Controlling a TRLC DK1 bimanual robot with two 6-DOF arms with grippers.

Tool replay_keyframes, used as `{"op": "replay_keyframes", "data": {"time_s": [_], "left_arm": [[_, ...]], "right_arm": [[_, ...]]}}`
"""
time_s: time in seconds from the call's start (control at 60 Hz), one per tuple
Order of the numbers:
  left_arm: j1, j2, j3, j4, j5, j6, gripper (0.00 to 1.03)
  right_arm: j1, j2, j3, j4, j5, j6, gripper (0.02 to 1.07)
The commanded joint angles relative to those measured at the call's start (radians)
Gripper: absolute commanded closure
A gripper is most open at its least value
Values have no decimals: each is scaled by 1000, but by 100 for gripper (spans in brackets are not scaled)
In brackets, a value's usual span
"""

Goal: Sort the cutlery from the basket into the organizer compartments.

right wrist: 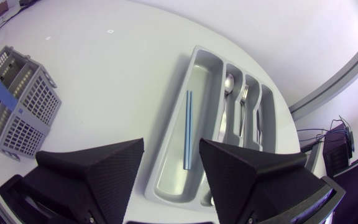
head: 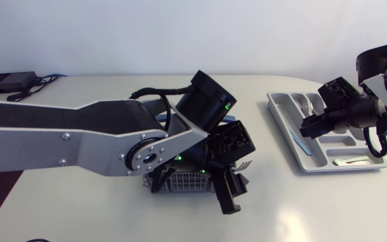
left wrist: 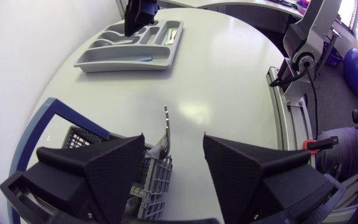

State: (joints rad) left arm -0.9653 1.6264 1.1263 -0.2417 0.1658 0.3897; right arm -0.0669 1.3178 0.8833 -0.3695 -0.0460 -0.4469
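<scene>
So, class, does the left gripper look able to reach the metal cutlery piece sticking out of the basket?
Probably yes: the left gripper hangs open over the basket, and the metal cutlery piece rises between its fingers, with nothing seen blocking it.

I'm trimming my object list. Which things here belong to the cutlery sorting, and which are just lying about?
Belongs to the job:
mesh basket
fork poking out of it
organizer, holding two blue sticks, a spoon and a second fork

Just lying about:
black power adapter
its cable
</scene>
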Motion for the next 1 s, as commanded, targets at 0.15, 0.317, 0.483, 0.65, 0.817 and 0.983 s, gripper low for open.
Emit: {"op": "replay_keyframes", "data": {"time_s": [0.15, 0.317, 0.483, 0.65, 0.817, 0.983], "left_arm": [[8, 26, 12, 38, -3, -9, 70], [7, 41, 15, 58, -3, -14, 85], [13, 47, 20, 56, 0, -23, 100], [22, 20, 24, 36, 12, -31, 100], [39, -30, 41, 1, 38, -43, 100], [66, -99, 69, -47, 77, -60, 100]], "right_arm": [[88, -206, -179, -13, -23, -9, 41], [128, -308, -233, -51, -41, -1, 41], [154, -358, -264, -66, -43, -1, 41], [185, -400, -288, -72, -43, -6, 41], [200, -430, -294, -94, -45, -9, 41], [245, -493, -299, -126, -68, -19, 41]]}}
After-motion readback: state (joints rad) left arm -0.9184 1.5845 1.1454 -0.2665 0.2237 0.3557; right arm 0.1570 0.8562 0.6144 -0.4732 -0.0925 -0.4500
